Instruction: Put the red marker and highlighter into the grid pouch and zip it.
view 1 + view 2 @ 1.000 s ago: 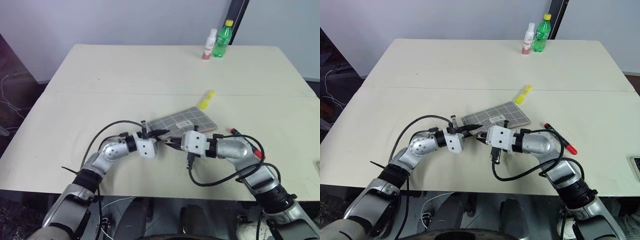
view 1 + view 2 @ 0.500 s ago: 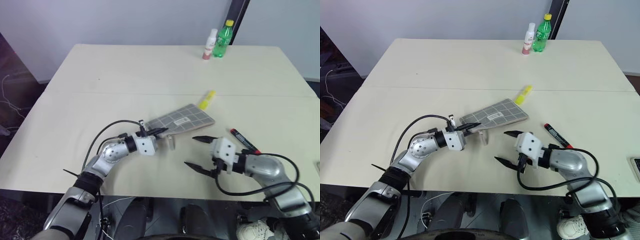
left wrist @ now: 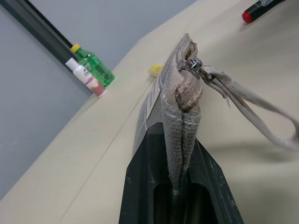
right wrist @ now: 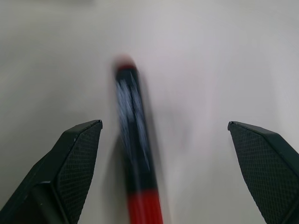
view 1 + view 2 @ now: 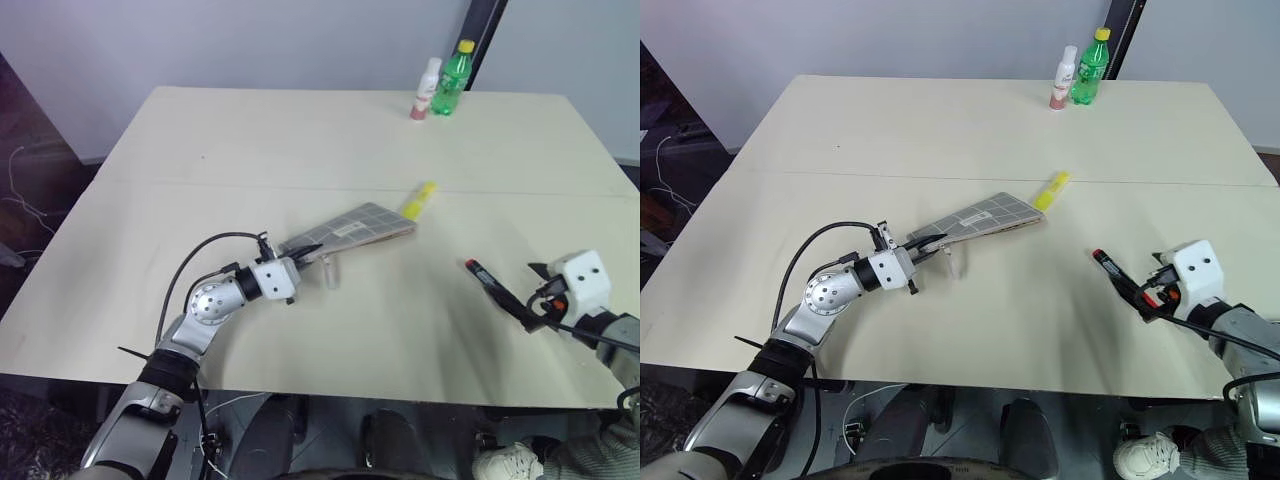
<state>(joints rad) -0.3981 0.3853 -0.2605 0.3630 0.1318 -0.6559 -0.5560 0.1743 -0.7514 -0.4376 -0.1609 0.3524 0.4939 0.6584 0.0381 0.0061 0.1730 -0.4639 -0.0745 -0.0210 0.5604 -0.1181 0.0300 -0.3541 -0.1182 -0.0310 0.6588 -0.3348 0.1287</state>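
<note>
My left gripper (image 5: pixel 303 252) is shut on the near end of the grid pouch (image 5: pixel 352 224) and holds it tilted on edge, near end raised off the table. In the left wrist view the pouch (image 3: pixel 180 107) stands between the fingers (image 3: pixel 145 186), and its tan zipper strap (image 3: pixel 243 102) hangs loose. The red marker (image 5: pixel 478 272) lies on the table at the right. My right gripper (image 5: pixel 522 293) is open around the marker's near end without touching it; in the right wrist view the marker (image 4: pixel 135 154) lies between the spread fingers (image 4: pixel 70 163). The yellow highlighter (image 5: pixel 416 200) lies just beyond the pouch's far end.
A green bottle (image 5: pixel 450 78) and a white and pink bottle (image 5: pixel 425 90) stand at the far edge of the cream table (image 5: pixel 250 150). A seam crosses the tabletop behind the pouch. Black cables loop off my left arm.
My right gripper let go at the pouch's zipper, opened wide and swung far right to the red marker. The left gripper kept its hold; the pouch now tilts more on edge.
</note>
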